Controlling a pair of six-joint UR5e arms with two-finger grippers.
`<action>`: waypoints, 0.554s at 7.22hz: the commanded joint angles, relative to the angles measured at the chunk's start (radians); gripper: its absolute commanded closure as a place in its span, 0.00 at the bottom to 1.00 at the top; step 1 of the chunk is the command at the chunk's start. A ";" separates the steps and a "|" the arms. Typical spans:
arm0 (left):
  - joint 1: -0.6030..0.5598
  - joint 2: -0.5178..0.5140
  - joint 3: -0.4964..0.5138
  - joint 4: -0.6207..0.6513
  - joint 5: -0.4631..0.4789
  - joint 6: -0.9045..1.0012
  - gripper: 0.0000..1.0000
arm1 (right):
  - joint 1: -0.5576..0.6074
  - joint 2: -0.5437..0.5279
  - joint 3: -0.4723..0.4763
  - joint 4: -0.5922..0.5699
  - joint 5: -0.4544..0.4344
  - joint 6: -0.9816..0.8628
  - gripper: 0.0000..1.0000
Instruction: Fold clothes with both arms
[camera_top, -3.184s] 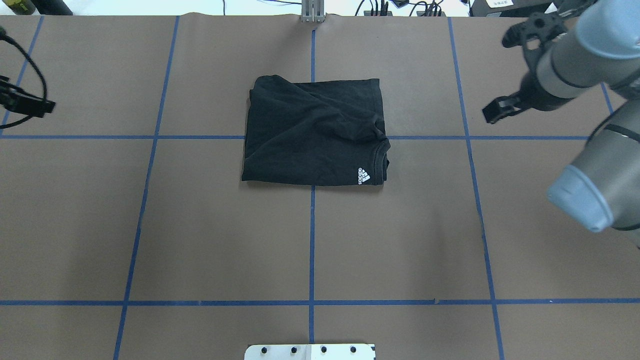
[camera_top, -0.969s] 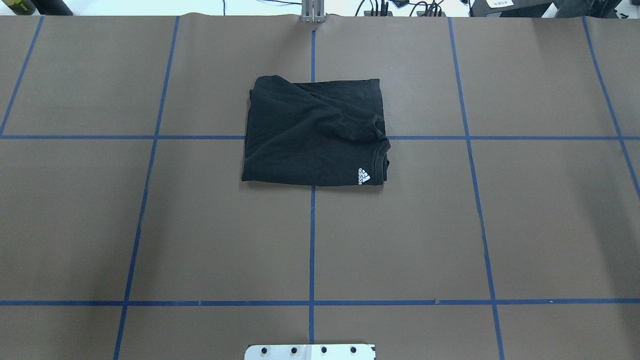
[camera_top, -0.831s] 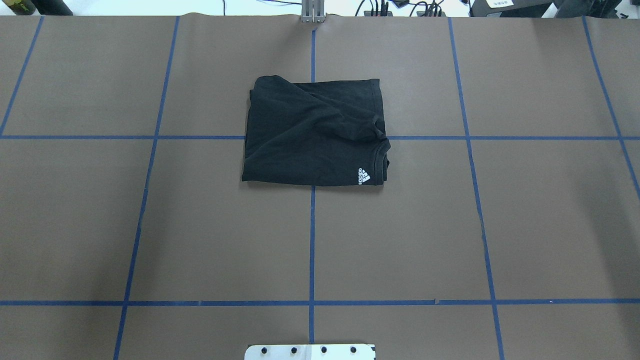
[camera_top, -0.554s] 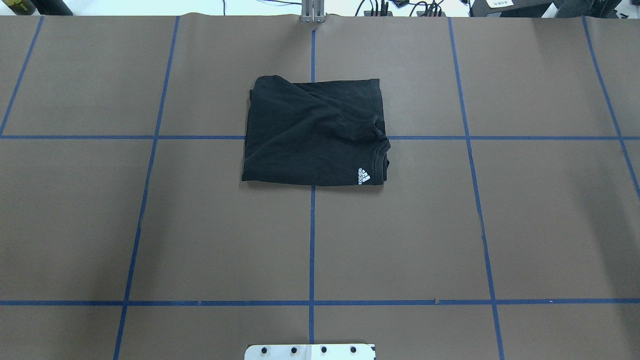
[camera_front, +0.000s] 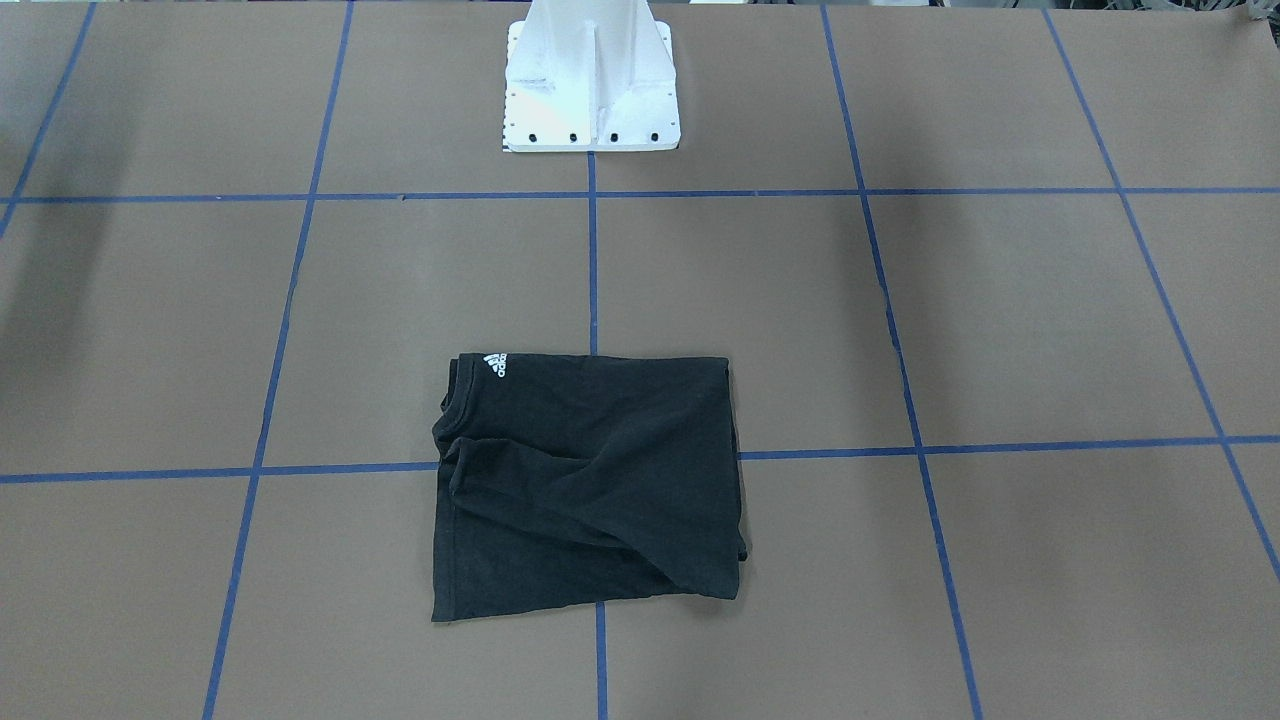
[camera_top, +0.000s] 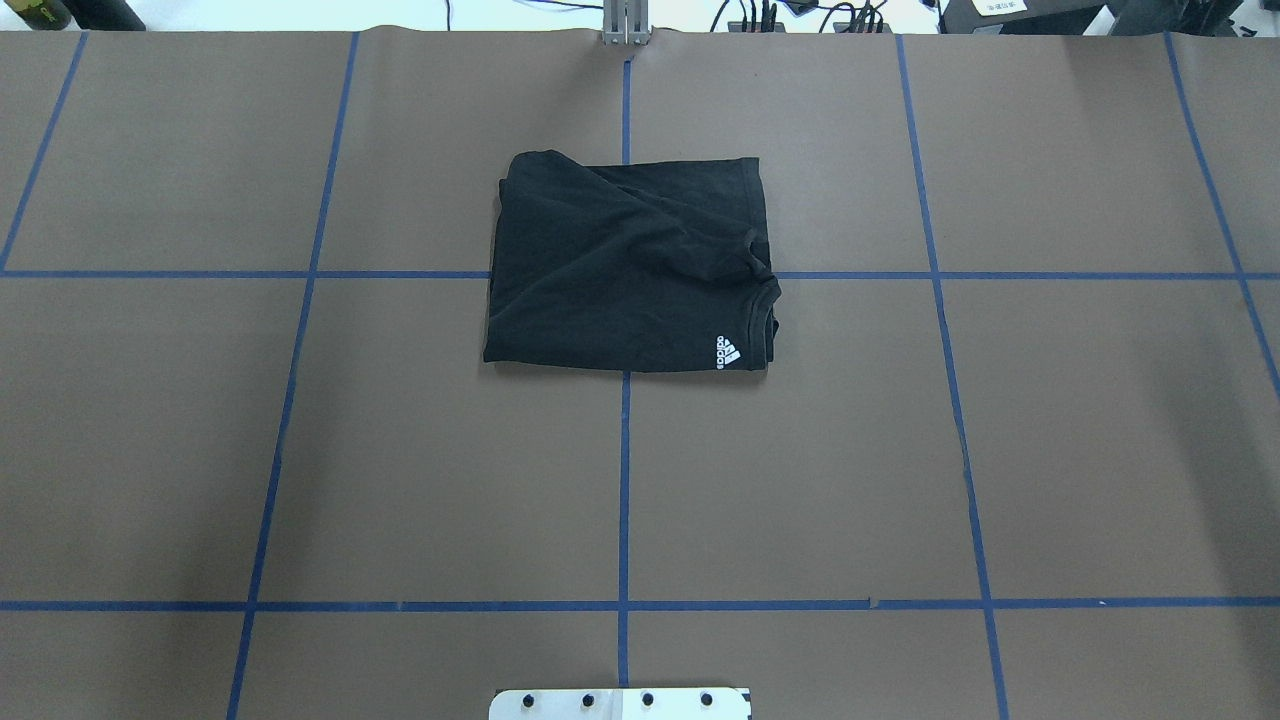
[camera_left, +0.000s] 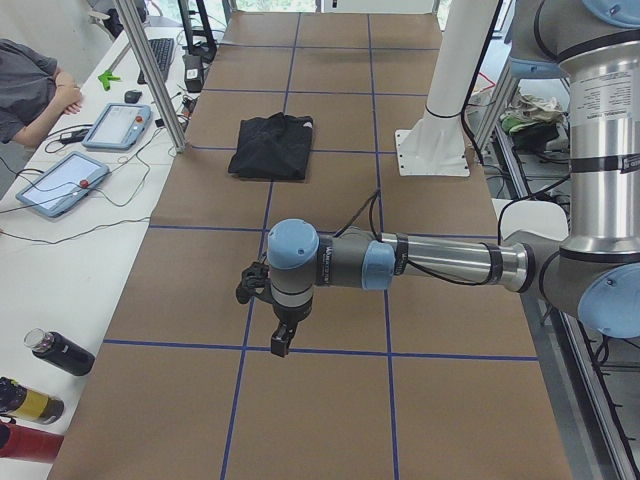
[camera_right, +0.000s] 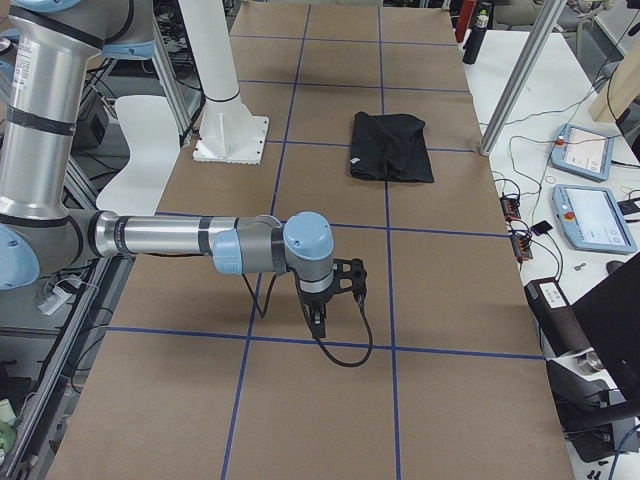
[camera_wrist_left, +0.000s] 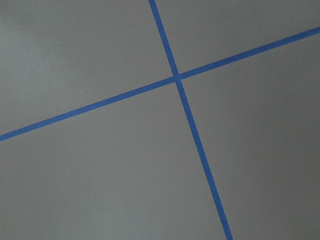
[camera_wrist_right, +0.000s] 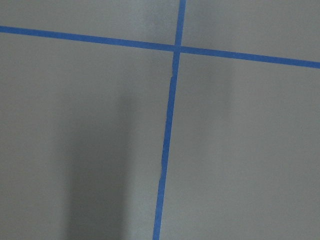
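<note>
The clothes are one black T-shirt (camera_top: 628, 265), folded into a rough rectangle on the brown table near its far middle, with a small white logo (camera_top: 728, 352) at one corner. It also shows in the front-facing view (camera_front: 590, 490) and small in both side views (camera_left: 272, 148) (camera_right: 390, 147). Neither arm touches it. My left gripper (camera_left: 280, 345) hangs over bare table far from the shirt, shown only in the exterior left view. My right gripper (camera_right: 318, 318) does the same at the other end, shown only in the exterior right view. I cannot tell whether either is open or shut.
Blue tape lines (camera_top: 624, 480) grid the table. The white pedestal base (camera_front: 590, 80) stands at the robot's side. Two tablets (camera_left: 60, 183), a seated person (camera_left: 30, 85) and bottles (camera_left: 60, 352) are on the side bench, behind an aluminium post (camera_left: 150, 70).
About three seconds ago both arms stood at the overhead view's left and right edges; they have since left that view. The shirt has not moved.
</note>
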 joint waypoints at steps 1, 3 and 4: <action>0.000 0.005 0.005 -0.001 0.001 -0.002 0.00 | 0.000 -0.006 0.000 0.007 0.001 0.001 0.00; 0.000 0.016 0.005 -0.001 0.000 -0.002 0.00 | 0.000 -0.006 0.008 0.007 0.001 0.004 0.00; 0.000 0.019 0.007 0.000 0.001 -0.004 0.00 | 0.000 -0.006 0.008 0.007 0.002 0.006 0.00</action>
